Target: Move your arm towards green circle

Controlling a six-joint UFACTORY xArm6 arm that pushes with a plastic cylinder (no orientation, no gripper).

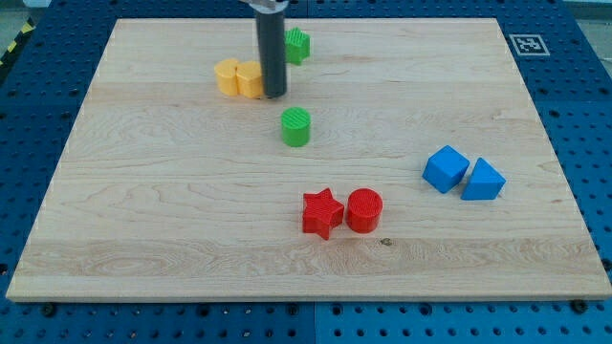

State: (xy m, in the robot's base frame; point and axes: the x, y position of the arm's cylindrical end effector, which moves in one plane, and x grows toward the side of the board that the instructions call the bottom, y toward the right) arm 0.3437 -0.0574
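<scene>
The green circle (296, 127) stands on the wooden board a little above the middle. My tip (274, 95) is the lower end of the dark rod that comes down from the view's top. It sits just above and to the left of the green circle, with a small gap between them. The tip is right beside the yellow blocks (239, 78), at their right edge.
A second green block (298, 45) is partly hidden behind the rod near the top. A red star (322, 213) and a red circle (364, 210) sit below the middle. Two blue blocks (446, 168) (483, 181) lie at the right. The board's edge (306, 295) meets a blue pegboard.
</scene>
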